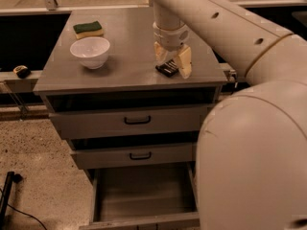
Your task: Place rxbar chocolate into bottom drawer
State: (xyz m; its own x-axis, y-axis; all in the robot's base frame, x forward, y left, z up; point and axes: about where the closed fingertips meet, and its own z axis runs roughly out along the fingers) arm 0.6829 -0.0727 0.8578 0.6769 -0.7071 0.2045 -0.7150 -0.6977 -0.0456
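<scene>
Pincer (172,64) apart, straddling rxbar chocolate (166,69), right of white bowl (90,51). Likely light, flat, slick wrapper; pinch long edges.

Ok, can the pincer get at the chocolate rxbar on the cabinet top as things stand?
Probably yes. The pincer hangs right over the rxbar chocolate, its fingers spread to either side, with nothing between them. The bowl and sponge sit well away.

Rxbar chocolate (167,69): small flat black wrapped bar, lying flat and askew near right front of cabinet top (124,66). Gripper (172,60) low over it, fingers (185,61) spread to either side. Bottom drawer (144,198): lowest, plain grey, pulled out, floor showing.
</scene>
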